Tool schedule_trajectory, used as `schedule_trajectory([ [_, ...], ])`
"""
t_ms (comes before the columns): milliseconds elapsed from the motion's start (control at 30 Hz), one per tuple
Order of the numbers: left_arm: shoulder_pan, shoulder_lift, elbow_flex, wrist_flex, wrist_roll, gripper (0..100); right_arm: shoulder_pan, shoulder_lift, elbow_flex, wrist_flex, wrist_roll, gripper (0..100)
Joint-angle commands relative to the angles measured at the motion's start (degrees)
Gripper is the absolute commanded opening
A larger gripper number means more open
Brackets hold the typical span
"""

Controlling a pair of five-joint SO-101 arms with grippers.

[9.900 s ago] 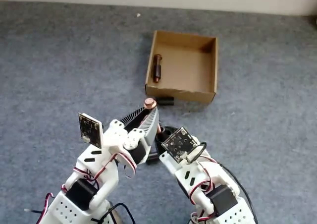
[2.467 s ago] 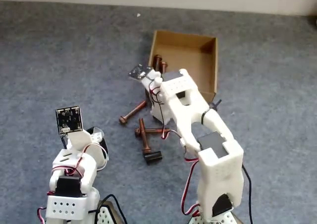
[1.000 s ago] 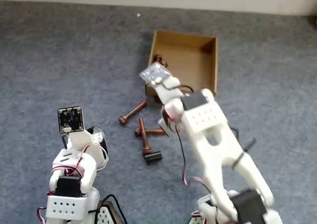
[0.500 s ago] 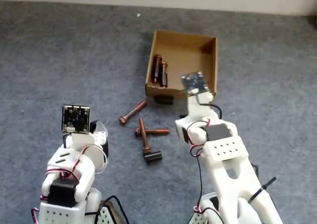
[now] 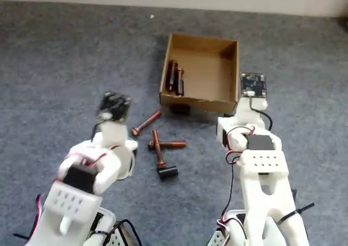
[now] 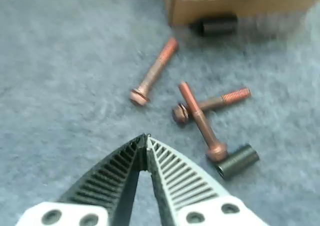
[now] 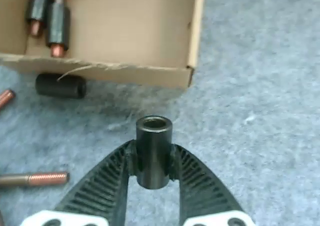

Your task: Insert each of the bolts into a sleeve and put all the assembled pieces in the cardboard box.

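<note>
Clamped between both fingers of the right gripper, a black sleeve, open end toward the wrist camera, near an outer corner of the cardboard box. Inside the box, against one side wall, two assembled pieces lying side by side. Just outside the front wall, a loose sleeve on its side. Farther out on the grey, carpet-like counter, three bare bolts: a lone bolt lying aslant, and two crossed bolts (crossing close to the head of one, by the left wrist view). At the head end of one crossed bolt, touching or nearly so, a second loose sleeve. Near this cluster and pointing toward it, the left gripper, fingers pressed together, nothing between them.

Against half a second ago: left arm no longer folded back over its base but stretched forward toward the bolts. Right arm swung away from the middle of the box's front wall, out to the right-hand side of the box in the high view. Bolts, both loose sleeves and box in the same places as then.

Against the earliest frame: two pieces in the box instead of one, and the bolts out in plain sight on the counter rather than hidden under the arms.
</note>
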Motion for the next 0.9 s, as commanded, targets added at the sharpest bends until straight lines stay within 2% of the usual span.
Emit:
schedule_trajectory([
  [0,6.3,17.5,-7.5,-3.1,8.4,1,1.5,-2.2,-0.3,-2.1,-0.5,0.5],
  [133,11.0,29.5,-10.7,-6.8,15.9,4,2.2,-2.2,-0.4,-2.1,-0.5,0.5],
  [300,13.1,40.4,-14.7,-7.2,25.2,23,3.6,-2.2,-0.7,-2.1,-0.5,0.5],
  [367,13.1,43.7,-16.1,-7.3,26.5,26,3.7,-2.2,-0.7,-2.2,-0.5,0.5],
  [567,12.8,52.7,-18.6,-7.5,26.6,20,3.7,-2.2,-0.7,-2.2,-0.5,0.5],
  [700,12.7,59.0,-19.0,-11.1,26.6,16,3.7,-2.2,-0.7,-2.2,-0.4,0.5],
  [867,12.6,61.6,-20.3,-12.4,26.7,0,3.7,-2.2,-0.7,-2.2,-0.4,0.5],
])
